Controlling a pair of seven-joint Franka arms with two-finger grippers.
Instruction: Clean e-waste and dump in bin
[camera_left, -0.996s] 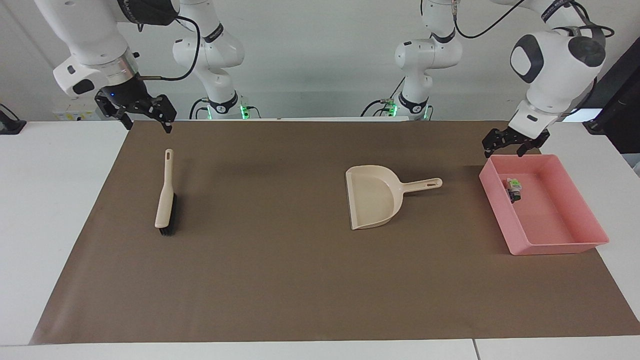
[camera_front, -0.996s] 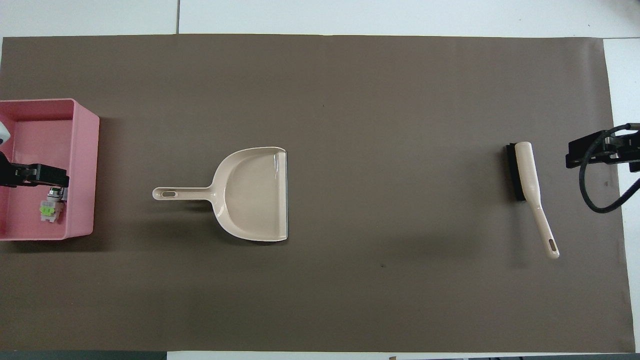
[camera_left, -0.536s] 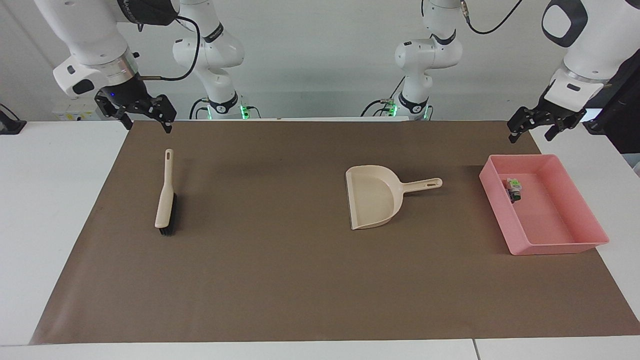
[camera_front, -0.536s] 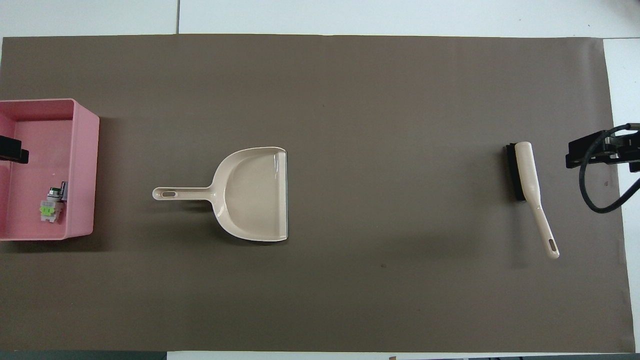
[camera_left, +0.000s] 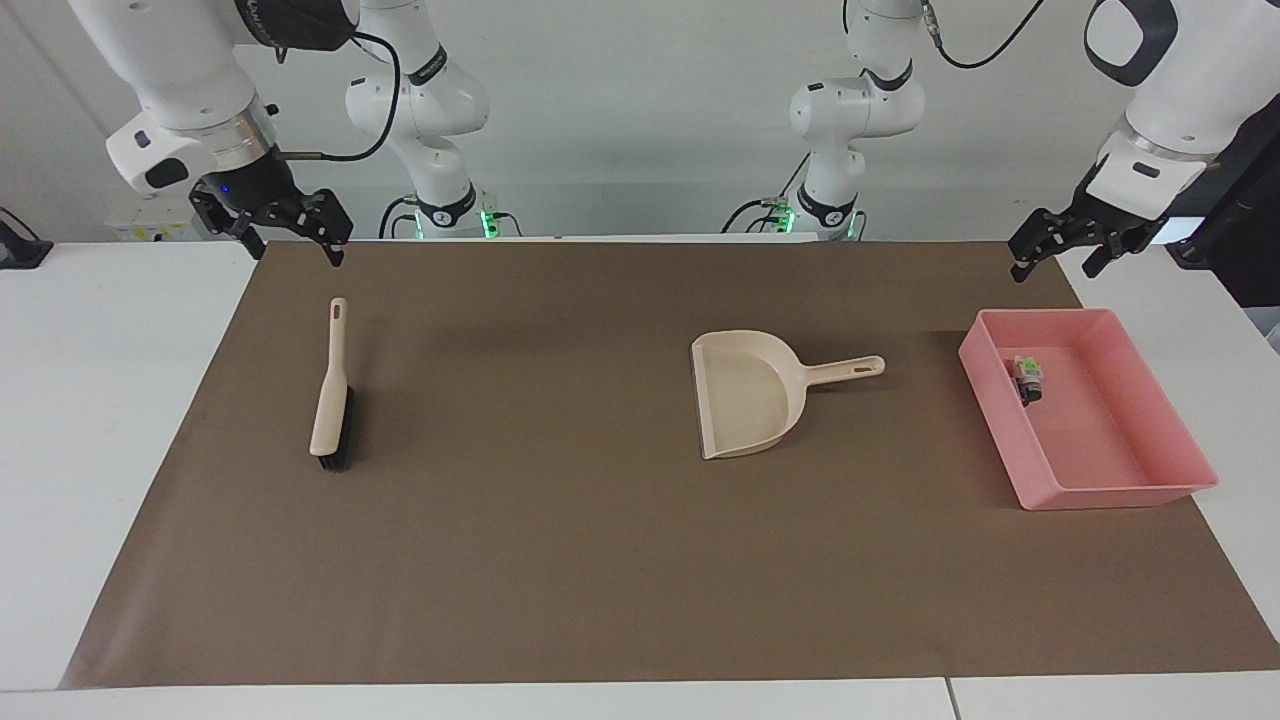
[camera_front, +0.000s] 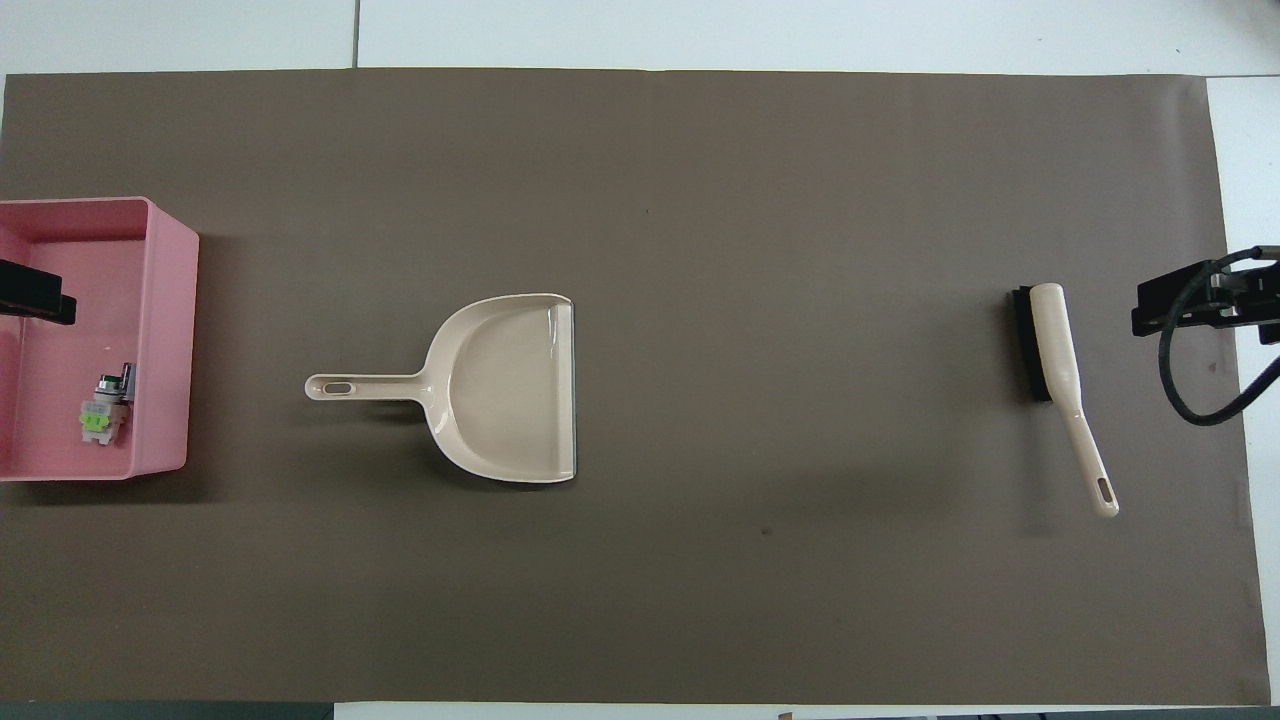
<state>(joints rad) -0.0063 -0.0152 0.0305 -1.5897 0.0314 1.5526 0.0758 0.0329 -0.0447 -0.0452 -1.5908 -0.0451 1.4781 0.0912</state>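
Facing view: brown mat (camera_left: 560, 560) spread over white table (camera_left: 90, 420). Pink bin (camera_left: 1190, 440) at 3 o'clock of the mat, toward the left arm's end, resting flat. E-waste (camera_left: 1027, 378) inside the bin, two small pieces lying together against the wall at the bin's 10 o'clock, one white with green label, one dark; touching or merely adjacent, cannot tell. Beige dustpan (camera_left: 745, 395) at mat centre, slightly toward 3 o'clock, mouth toward 9 o'clock, handle pointing to 3 o'clock at the bin, well apart from it. Beige brush (camera_left: 330, 395) with black bristles at 9 o'clock of the mat, handle end toward 12 o'clock. Left gripper (camera_left: 1055, 252) raised in the air at 12 o'clock of the bin, over the mat's corner, jaws spread apart, holding nothing. Right gripper (camera_left: 290, 232) raised at 11 o'clock of the brush, over the mat's edge, jaws spread apart, holding nothing. Overhead view: bin (camera_front: 165, 330) at 9 o'clock, cut by the picture edge; e-waste (camera_front: 103, 410) in its 5 o'clock part. Dustpan (camera_front: 510, 390) just off centre toward 9 o'clock, handle to 9 o'clock. Brush (camera_front: 1060, 370) at 3 o'clock. Left gripper (camera_front: 35, 303) showing as a dark bar over the bin at the picture edge. Right gripper (camera_front: 1190, 305) at 3 o'clock of the brush, cable looped below it.
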